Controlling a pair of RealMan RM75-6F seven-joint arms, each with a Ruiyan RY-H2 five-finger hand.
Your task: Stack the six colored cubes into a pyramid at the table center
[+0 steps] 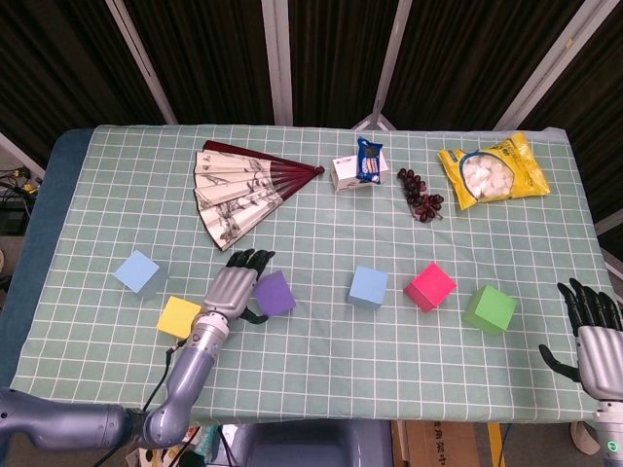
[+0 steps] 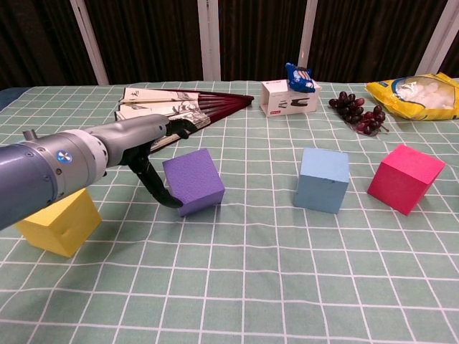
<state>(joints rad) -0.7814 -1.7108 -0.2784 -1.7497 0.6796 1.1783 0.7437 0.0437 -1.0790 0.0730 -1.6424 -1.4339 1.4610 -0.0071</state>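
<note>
- No stacking done: six cubes lying single on the tabletop, none touching another.
- Purple cube [image 1: 274, 293] left of centre; blue cube [image 1: 368, 288], pink cube [image 1: 430, 287], green cube [image 1: 490, 308] in a row toward the right edge.
- Light blue cube [image 1: 137, 272] and yellow cube [image 1: 179, 317] near the left edge.
- Left hand [image 1: 234, 287] against the purple cube's left side, fingers spread, thumb at its base; touching, not lifting.
- Right hand [image 1: 592, 326] at the near right corner, fingers apart, empty.

no legible text on any item
</note>
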